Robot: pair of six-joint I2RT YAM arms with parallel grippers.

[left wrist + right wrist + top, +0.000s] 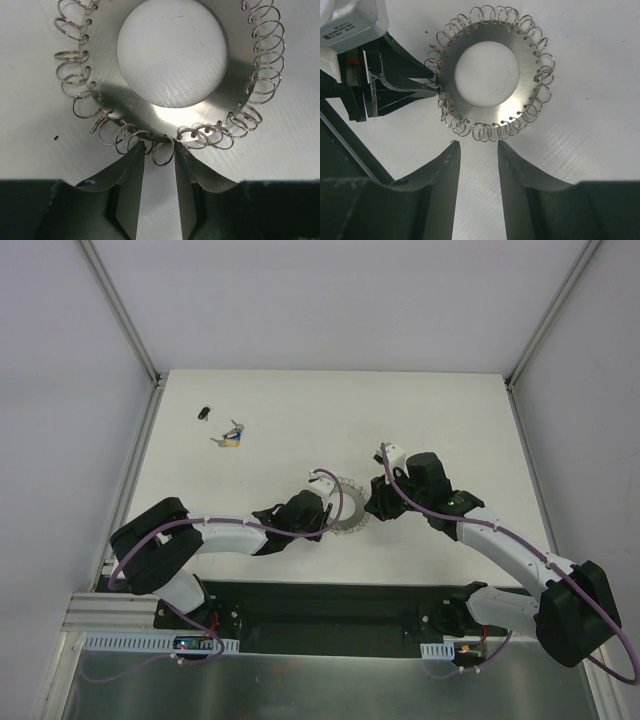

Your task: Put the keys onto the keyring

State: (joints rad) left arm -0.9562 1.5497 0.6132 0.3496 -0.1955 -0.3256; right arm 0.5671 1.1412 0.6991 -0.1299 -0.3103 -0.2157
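The keyring (pixel 351 510), a grey metal disc with an open centre and a frill of wire loops, lies flat on the white table between both grippers. In the left wrist view my left gripper (pixel 159 146) is open at the keyring's (pixel 107 95) near edge, its fingertips standing either side of one small wire loop (pixel 163 151) without pinching it. My right gripper (pixel 477 143) is open just short of the keyring's (pixel 527 75) rim, nothing between its fingers. The keys (pixel 231 436), a small tagged cluster, lie far off at the back left, away from both grippers.
A small dark object (pixel 203 412) lies near the table's back left corner. The left gripper's fingers (pixel 417 85) show in the right wrist view, touching the ring's left side. White walls close in the table on three sides.
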